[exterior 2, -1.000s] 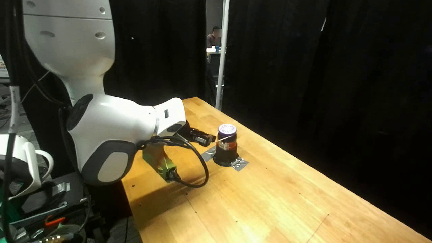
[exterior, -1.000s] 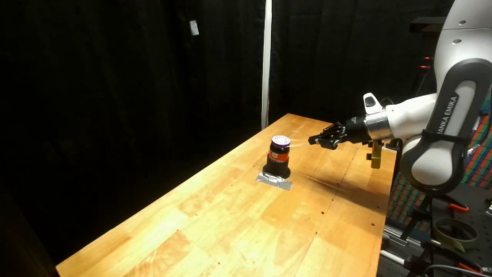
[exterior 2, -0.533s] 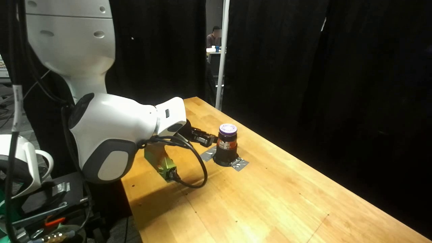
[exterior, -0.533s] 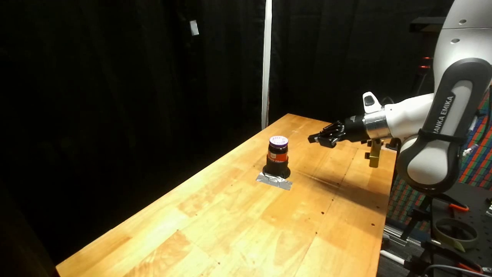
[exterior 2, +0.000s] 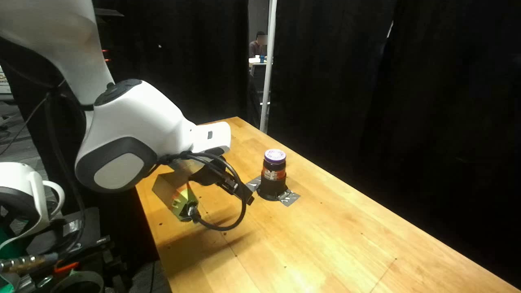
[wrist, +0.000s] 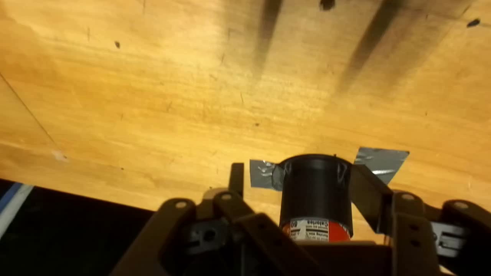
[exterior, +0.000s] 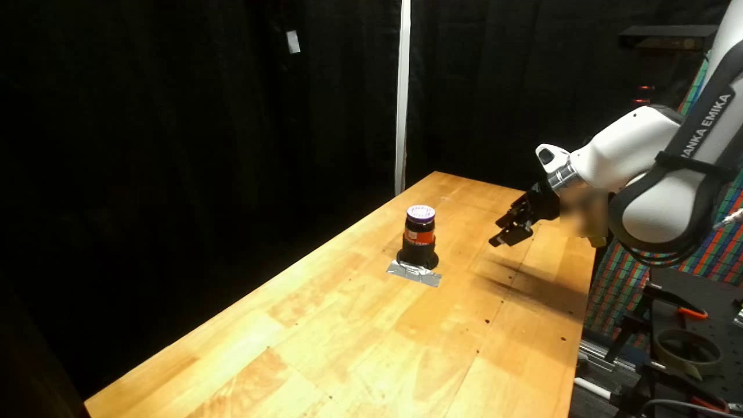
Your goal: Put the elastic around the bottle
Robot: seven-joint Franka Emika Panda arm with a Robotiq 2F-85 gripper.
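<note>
One black claw (exterior: pixel 497 232), spread wide and holding nothing visible, swings back from the dark, purple-capped, orange-labelled bottle (exterior: pixel 420 233) upright in a round black holder (wrist: pixel 316 189); the pale elastic, now unseen, is likely released, placement unconfirmed.

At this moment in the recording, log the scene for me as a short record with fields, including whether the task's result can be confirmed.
target: small dark bottle with a purple-rimmed white lid and an orange-red label, upright
support: black cylindrical holder around the bottle's lower part
fastening: silver-grey tape at the holder's base
work surface: light wooden table
grasp state: black gripper open, above the table, apart from the bottle
backdrop: black curtains
task result: elastic not discernible in any view; cannot be confirmed
</note>
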